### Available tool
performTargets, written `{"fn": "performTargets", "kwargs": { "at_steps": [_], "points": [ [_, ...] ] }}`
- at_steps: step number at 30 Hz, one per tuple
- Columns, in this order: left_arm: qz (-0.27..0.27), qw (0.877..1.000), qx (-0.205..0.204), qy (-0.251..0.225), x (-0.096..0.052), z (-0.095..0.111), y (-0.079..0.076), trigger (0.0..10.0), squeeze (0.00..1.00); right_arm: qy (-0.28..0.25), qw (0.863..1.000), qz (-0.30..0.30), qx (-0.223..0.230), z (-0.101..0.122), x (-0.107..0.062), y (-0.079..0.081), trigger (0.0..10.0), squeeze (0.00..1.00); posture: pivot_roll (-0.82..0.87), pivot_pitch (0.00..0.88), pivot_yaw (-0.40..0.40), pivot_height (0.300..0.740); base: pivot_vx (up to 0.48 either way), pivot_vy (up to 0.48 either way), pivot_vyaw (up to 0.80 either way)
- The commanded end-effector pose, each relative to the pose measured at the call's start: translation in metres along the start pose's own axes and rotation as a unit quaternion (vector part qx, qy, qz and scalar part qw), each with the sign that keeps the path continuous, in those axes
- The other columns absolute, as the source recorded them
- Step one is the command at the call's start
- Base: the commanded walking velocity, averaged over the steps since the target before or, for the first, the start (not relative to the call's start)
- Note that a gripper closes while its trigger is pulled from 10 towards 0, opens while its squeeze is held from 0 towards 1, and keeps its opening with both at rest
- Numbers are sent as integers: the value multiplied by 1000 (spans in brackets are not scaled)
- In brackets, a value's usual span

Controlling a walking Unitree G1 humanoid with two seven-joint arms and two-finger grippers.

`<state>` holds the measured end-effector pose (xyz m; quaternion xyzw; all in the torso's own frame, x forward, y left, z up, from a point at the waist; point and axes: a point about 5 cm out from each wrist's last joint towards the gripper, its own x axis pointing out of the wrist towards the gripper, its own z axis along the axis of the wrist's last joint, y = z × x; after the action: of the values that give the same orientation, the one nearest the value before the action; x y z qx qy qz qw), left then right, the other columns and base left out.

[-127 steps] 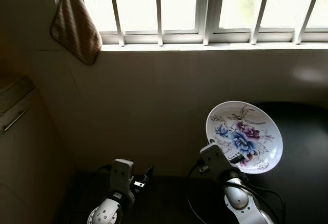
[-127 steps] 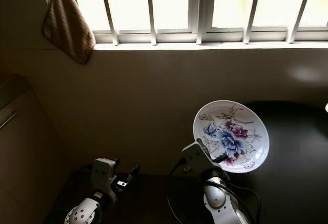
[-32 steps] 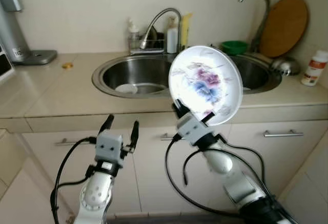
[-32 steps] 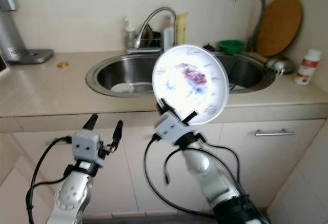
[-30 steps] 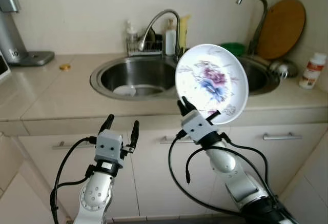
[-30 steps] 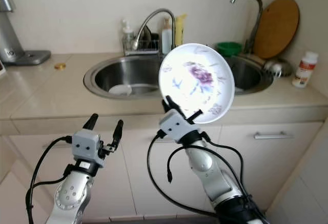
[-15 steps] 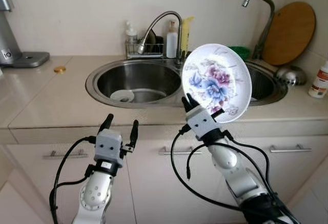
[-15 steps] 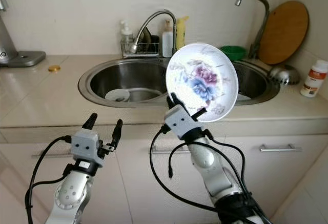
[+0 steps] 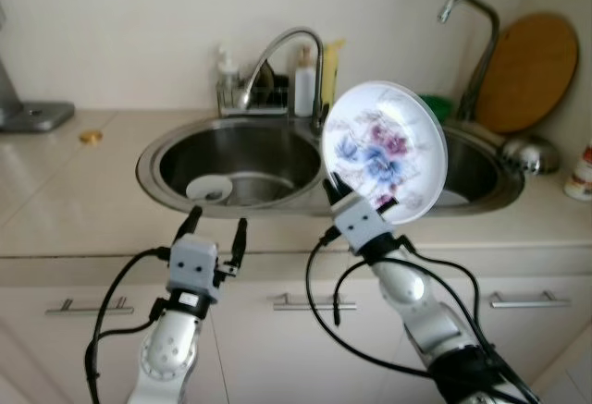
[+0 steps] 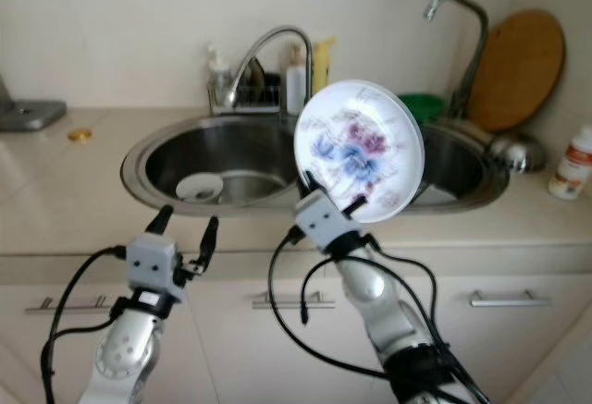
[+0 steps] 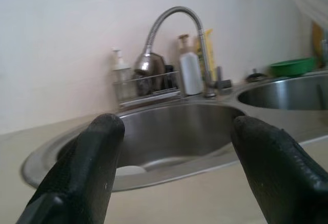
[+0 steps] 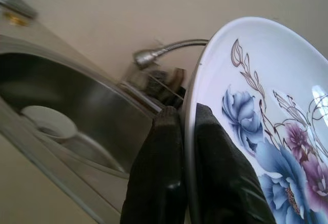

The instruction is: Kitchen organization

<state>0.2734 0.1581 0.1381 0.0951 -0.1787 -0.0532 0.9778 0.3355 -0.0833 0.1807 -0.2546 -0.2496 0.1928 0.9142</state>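
Left eye view: the right gripper (image 9: 353, 202) pinches the lower rim of a round white porcelain plate with blue and purple flowers (image 9: 384, 152), held upright on edge above the counter's front edge, at about two o'clock from the left gripper (image 9: 215, 227). The left gripper's fingers are spread with nothing between them. At twelve o'clock from it lies the round stainless-steel sink basin (image 9: 236, 157), a small white dish (image 9: 209, 188) inside.
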Motion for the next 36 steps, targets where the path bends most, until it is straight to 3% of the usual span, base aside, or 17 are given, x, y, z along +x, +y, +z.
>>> {"fn": "performTargets", "kwargs": {
  "at_steps": [1, 10, 14, 19, 26, 32, 34, 36],
  "points": [
    [-1, 1000, 2, -4, 2, 2, -1, 10000, 0, -34, 999, 16, 11, 12, 9, 0, 10000, 0, 90, 0, 6, 740, 285, 0, 0],
    [-1, 1000, 1, -3, 2, 2, -2, 10000, 0, -44, 997, 62, 16, 14, 17, 11, 10000, 0, 99, 0, 0, 740, 288, 0, 0],
    [-1, 1000, 1, 0, 1, 1, -2, 10000, 0, -34, 995, 80, 49, 13, 23, 13, 10000, 0, 103, 0, -3, 740, 285, 0, 0],
    [-4, 1000, -3, 4, 1, 0, -4, 10000, 0, -37, 992, 118, 26, 13, 29, 14, 10000, 0, 104, 0, -3, 740, 217, 0, 0],
    [-8, 1000, -5, 9, 1, -1, -9, 10000, 0, 33, 990, 139, 14, -8, 42, -4, 10000, 0, 114, 0, -8, 740, 0, 0, 0],
    [-8, 1000, -6, 10, 1, -1, -10, 10000, 0, 103, 982, 151, 52, -20, 52, -23, 10000, 0, 119, 0, -9, 740, 0, 0, 0],
    [-10, 1000, -6, 10, 1, -1, -12, 10000, 0, 171, 972, 148, 64, -34, 49, -29, 10000, 0, 126, 0, -17, 740, 0, 0, 0],
    [-9, 1000, -6, 10, 1, -1, -12, 10000, 0, 193, 970, 125, 79, -39, 48, -36, 10000, 0, 130, 0, -20, 740, 0, 0, 0]
  ]
}}
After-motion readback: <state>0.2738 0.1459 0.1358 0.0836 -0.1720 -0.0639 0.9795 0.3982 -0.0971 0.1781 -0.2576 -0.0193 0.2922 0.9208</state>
